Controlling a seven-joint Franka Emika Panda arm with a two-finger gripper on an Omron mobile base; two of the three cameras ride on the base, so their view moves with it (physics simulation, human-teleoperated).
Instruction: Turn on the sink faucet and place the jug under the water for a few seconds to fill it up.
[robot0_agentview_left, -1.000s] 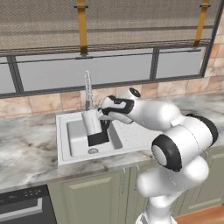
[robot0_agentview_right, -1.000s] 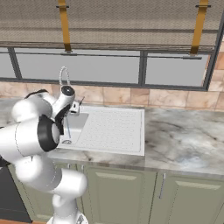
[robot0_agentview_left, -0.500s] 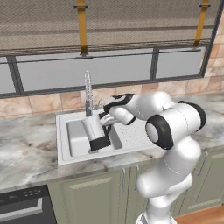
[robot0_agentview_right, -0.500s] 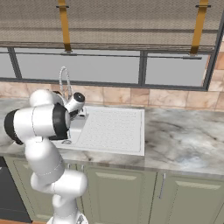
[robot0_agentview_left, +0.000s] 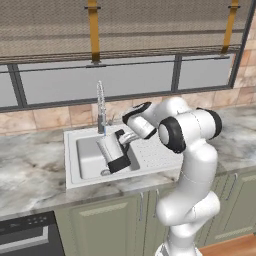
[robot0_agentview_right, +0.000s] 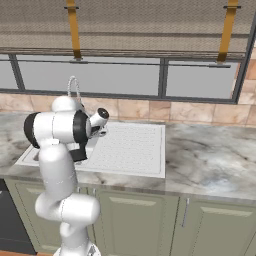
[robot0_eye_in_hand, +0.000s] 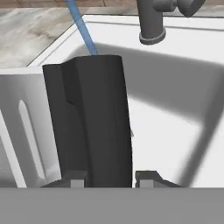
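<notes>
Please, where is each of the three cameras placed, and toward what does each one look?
Left base view: behind-left, looking down at the sink; arm rises lower right, gripper holding the tilted jug.
Right base view: behind-right; arm lower left, drainboard.
Hand view: along the gripper; black handle, water.
Shared: faucet.

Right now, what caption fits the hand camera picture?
Gripper holds the jug by its black handle under the blue water in the sink.
</notes>
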